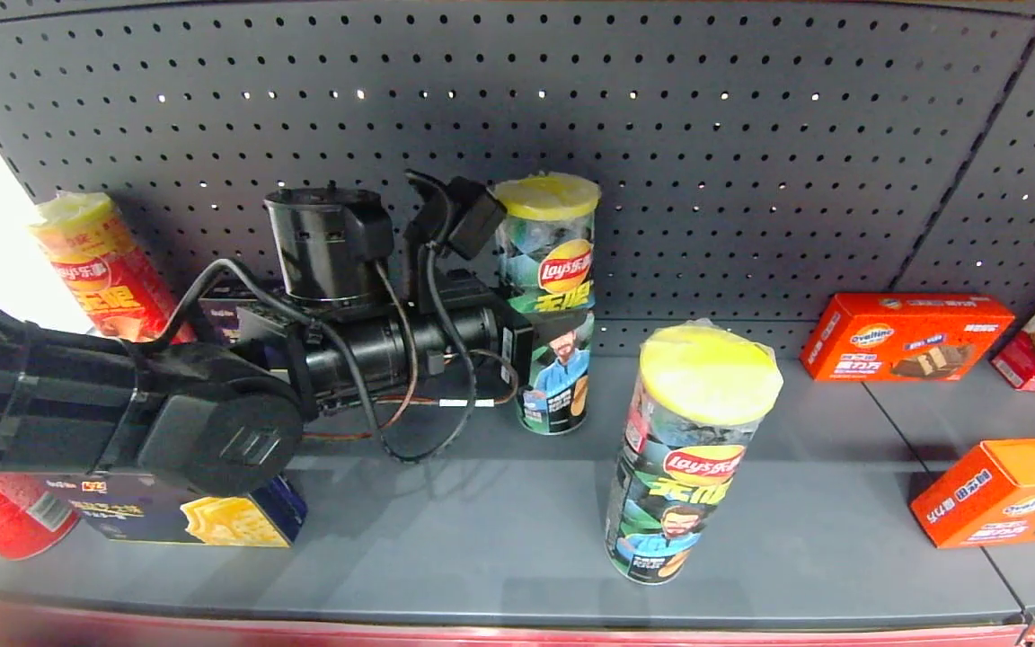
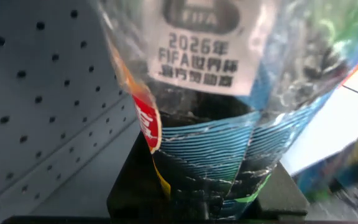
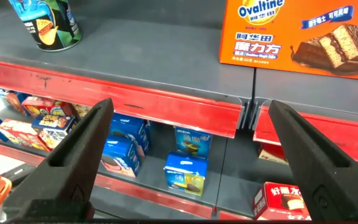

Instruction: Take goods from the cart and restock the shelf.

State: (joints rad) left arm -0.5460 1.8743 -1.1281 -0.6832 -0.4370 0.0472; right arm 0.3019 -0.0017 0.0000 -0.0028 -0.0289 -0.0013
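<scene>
Pinching the rear chip can (image 1: 552, 270) near the pegboard (image 1: 751, 135), left jaws hold tight; right jaws gape.

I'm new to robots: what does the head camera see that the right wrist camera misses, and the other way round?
Only the head view: the left gripper closed on a held chip can near the pegboard, and a red can at the left. Only the right wrist view: the open right gripper and blue boxes on the lower shelf. Both: the front chip can and the near orange box.
</scene>
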